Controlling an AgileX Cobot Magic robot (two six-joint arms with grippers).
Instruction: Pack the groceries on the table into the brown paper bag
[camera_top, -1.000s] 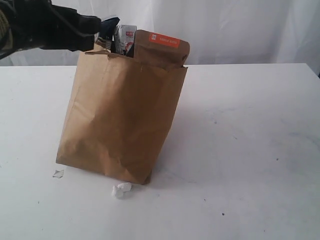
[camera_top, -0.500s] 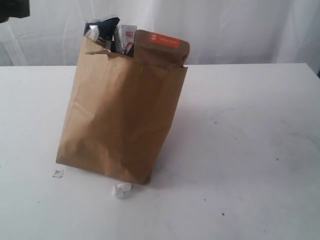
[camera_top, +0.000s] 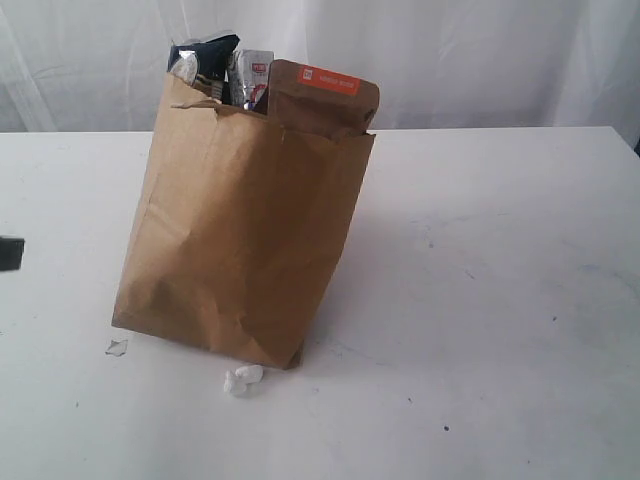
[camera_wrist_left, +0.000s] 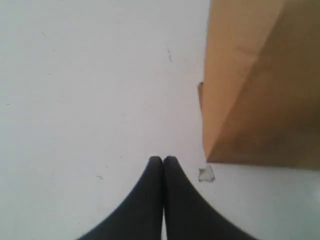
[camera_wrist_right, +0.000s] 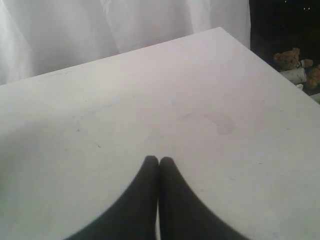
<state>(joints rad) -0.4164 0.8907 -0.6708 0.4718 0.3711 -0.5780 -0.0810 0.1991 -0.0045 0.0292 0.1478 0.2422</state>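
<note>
No text legible; orange label (camera_top: 330, 82) on pouch (camera_top: 322, 108): white lettering too blurred; red mark (camera_top: 260, 69) on carton (camera_top: 250, 80) likewise.

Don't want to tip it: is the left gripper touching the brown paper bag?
Apart. The left wrist view shows bare white table between the left gripper and the brown paper bag.

left hand (camera_wrist_left: 163, 159): matte black, tapered, rounded tips | right hand (camera_wrist_right: 159, 160): matte black, tapered
</note>
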